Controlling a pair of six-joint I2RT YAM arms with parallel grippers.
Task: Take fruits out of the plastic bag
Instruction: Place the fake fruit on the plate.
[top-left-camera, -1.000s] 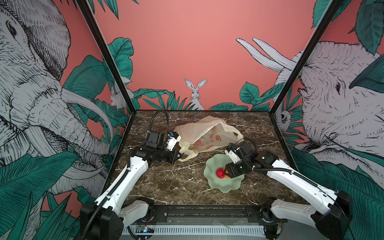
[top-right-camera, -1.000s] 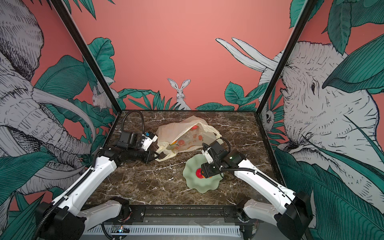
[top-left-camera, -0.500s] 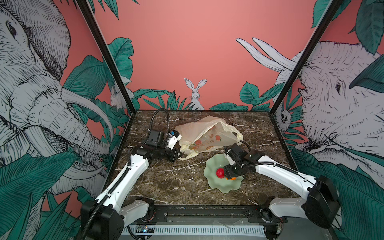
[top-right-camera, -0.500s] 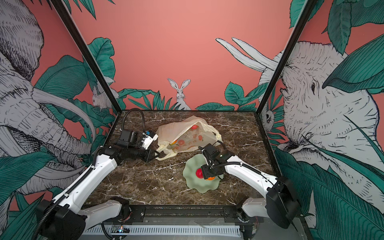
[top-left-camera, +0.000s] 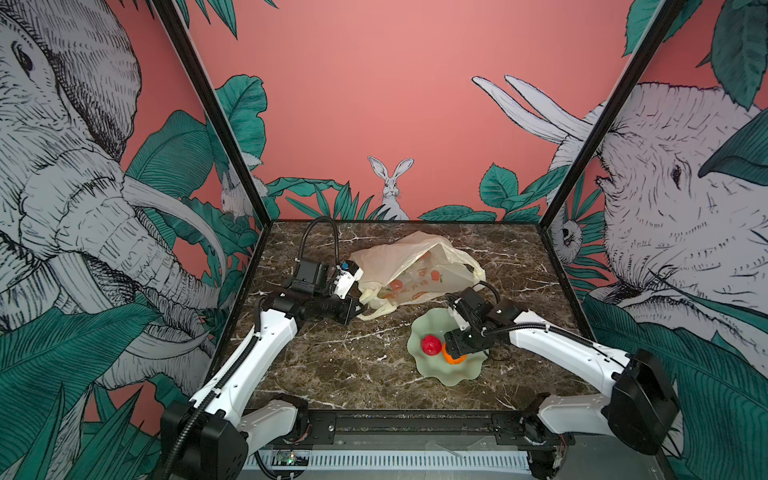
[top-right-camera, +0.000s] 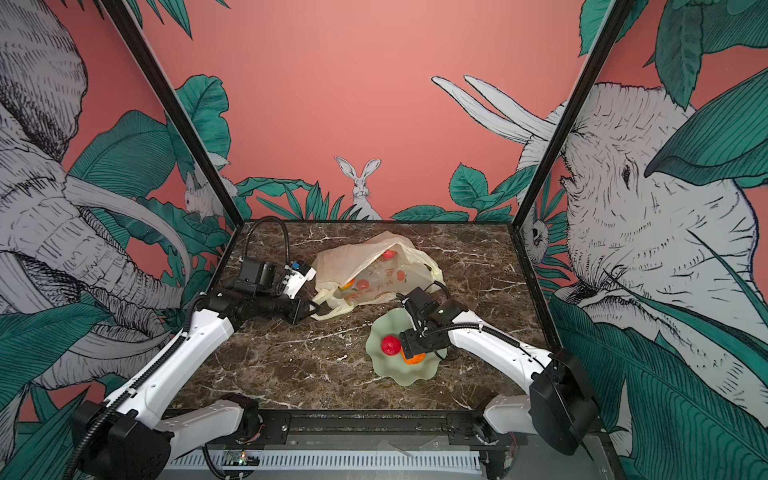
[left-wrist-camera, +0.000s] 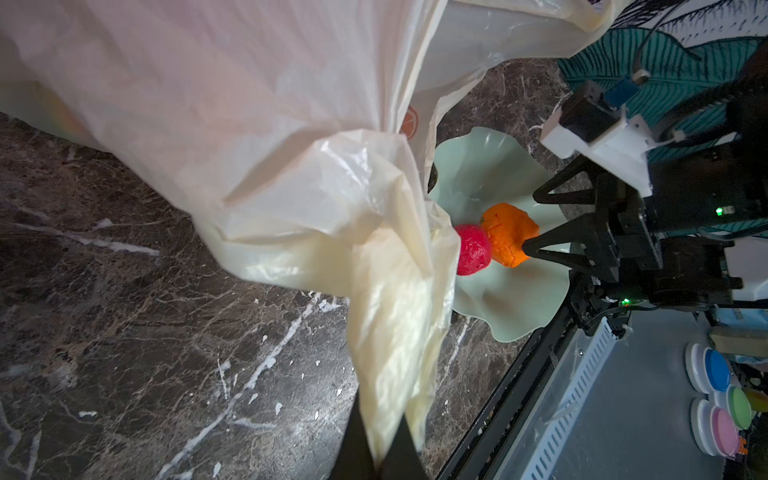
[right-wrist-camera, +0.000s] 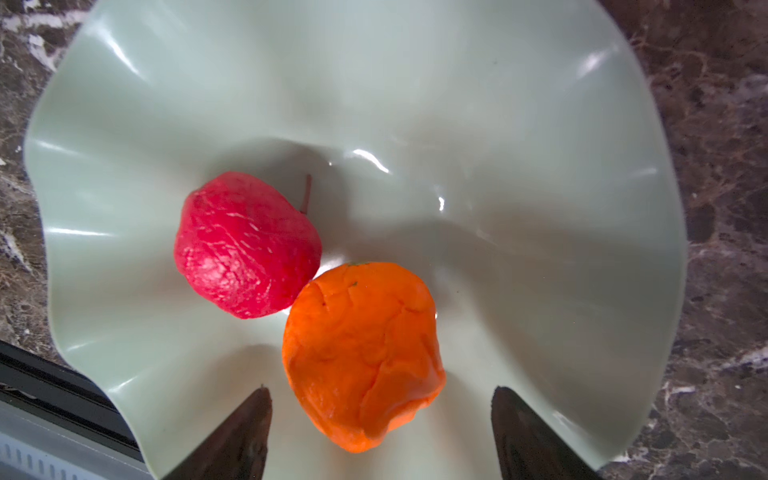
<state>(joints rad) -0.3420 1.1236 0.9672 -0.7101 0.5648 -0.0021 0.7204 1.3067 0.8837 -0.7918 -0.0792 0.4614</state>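
Note:
The plastic bag (top-left-camera: 409, 259) lies crumpled at the back middle of the marble table in both top views, with several fruits (top-right-camera: 363, 284) showing through its mouth. My left gripper (left-wrist-camera: 380, 453) is shut on a bag handle (left-wrist-camera: 395, 353) and holds it off the table. A red fruit (right-wrist-camera: 247, 245) and an orange fruit (right-wrist-camera: 361, 353) rest touching each other in the pale green wavy dish (right-wrist-camera: 374, 83). Over the dish my right gripper (right-wrist-camera: 381, 388) is open, its fingers standing apart on either side of the orange fruit (top-left-camera: 451, 358).
The dish (top-left-camera: 449, 376) stands near the table's front right, close to the black front rail (top-left-camera: 415, 424). Painted walls enclose the left, back and right sides. Round paint pots (left-wrist-camera: 715, 370) sit beyond the front edge.
My right gripper has opened wide, and the orange fruit now lies free in the dish beside the red one. The left arm holds the bag handle as before.

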